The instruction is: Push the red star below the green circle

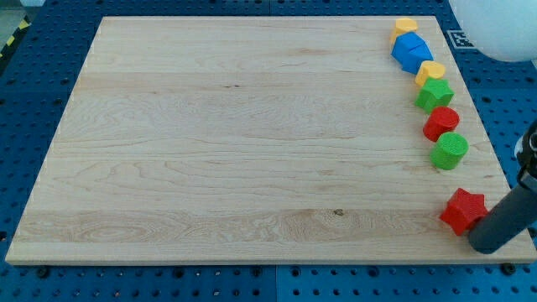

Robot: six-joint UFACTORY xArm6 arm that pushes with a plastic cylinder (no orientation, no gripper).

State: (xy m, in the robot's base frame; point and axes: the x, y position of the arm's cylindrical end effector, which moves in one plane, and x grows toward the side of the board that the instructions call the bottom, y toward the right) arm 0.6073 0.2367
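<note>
The red star (463,210) lies near the board's bottom right corner. The green circle (450,151) sits above it, near the right edge, apart from the star. My tip (484,244) rests on the board just to the lower right of the red star, touching or nearly touching its right side. The dark rod rises from the tip toward the view's right edge.
A column of blocks runs along the right edge above the green circle: a red circle (440,123), a green star (435,94), a yellow block (430,72), two blue blocks (411,52) and a yellow block (406,26). The wooden board (235,143) ends close right of them.
</note>
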